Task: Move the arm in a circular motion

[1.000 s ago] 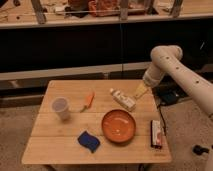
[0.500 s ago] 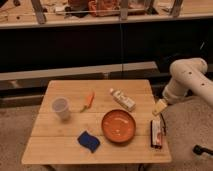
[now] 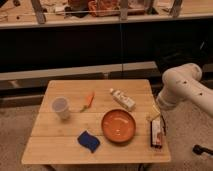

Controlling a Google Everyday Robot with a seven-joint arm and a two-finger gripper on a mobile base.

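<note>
The arm [image 3: 182, 87] is thick, white and tubular, and comes in from the right edge of the camera view. Its rounded elbow hangs just off the right side of the wooden table [image 3: 60, 150]. The segment below the elbow slants down and left. The gripper [image 3: 153, 114], a pale yellowish tip, hangs over the table's right edge, above the far end of a dark snack packet [image 3: 157, 134] and to the right of the orange bowl [image 3: 119, 125]. Nothing shows in the gripper.
On the table stand a white cup [image 3: 61, 107], an orange carrot [image 3: 89, 100], a white bottle [image 3: 123, 99] lying on its side and a blue sponge [image 3: 88, 140]. A dark shelf unit [image 3: 100, 45] runs behind the table. A dark caster [image 3: 200, 149] sits on the floor at the right.
The arm swung from above the white bottle to the right and toward the table's front. Its tip now hangs over the snack packet. The objects on the table did not move.
</note>
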